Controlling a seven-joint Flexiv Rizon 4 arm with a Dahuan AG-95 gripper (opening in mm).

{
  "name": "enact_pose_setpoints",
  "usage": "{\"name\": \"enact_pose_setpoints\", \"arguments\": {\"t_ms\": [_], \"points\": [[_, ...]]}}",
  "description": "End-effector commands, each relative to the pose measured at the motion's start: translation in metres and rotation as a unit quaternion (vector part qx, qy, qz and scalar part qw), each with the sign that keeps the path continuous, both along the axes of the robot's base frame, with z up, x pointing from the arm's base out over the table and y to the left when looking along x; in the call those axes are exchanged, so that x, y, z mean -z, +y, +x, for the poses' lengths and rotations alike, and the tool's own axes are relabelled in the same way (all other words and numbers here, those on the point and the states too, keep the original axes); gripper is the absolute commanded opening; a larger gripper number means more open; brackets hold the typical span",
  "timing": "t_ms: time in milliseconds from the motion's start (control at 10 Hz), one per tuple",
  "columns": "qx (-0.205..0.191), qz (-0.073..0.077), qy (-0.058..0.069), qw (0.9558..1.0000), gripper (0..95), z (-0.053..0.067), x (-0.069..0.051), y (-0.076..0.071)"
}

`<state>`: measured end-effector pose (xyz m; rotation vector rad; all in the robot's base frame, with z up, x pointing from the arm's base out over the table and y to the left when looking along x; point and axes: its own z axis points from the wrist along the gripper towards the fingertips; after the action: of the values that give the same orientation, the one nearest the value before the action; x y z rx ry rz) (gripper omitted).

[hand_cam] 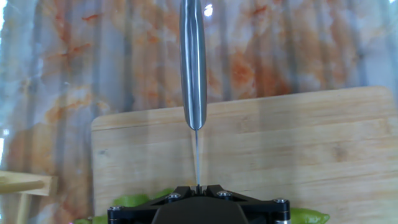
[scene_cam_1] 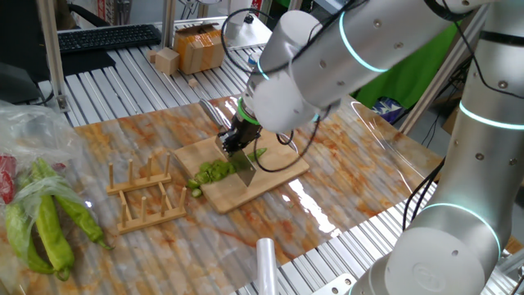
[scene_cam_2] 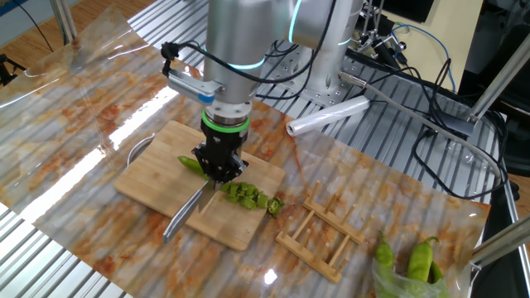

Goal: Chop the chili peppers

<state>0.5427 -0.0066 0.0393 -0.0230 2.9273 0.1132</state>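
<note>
Tool (scene_cam_2: 220, 171) clamping knife (scene_cam_2: 184, 217), chili peppers (scene_cam_2: 247, 194) on cutting board (scene_cam_2: 149, 178)

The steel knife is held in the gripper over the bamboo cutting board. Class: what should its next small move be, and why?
Probably lift the steel knife slightly and step it along the uncut light-green chili piece for another slice. The gripper holds the blade down on the bamboo cutting board, with cut green chunks heaped on one side and uncut chili left on the other.
</note>
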Motion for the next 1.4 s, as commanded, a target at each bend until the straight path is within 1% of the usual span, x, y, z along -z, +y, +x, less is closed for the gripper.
{"name": "enact_pose_setpoints", "arguments": {"t_ms": [100,200,300,400,800,1200,1300,1400], "points": [[-0.006,-0.028,-0.004,0.9996,0.0,0.001,0.001,-0.003],[-0.005,-0.031,-0.004,0.9995,0.0,0.000,0.001,-0.003],[-0.006,-0.024,-0.002,0.9997,0.0,-0.001,-0.001,-0.003],[-0.006,-0.027,-0.001,0.9996,0.0,-0.001,-0.003,-0.003],[-0.006,-0.028,0.000,0.9996,0.0,-0.001,-0.005,-0.003],[-0.007,-0.029,0.002,0.9996,0.0,-0.001,-0.011,-0.004],[-0.007,-0.029,0.000,0.9995,0.0,-0.002,-0.009,-0.004],[-0.008,-0.031,-0.003,0.9995,0.0,-0.002,-0.003,-0.004]]}}
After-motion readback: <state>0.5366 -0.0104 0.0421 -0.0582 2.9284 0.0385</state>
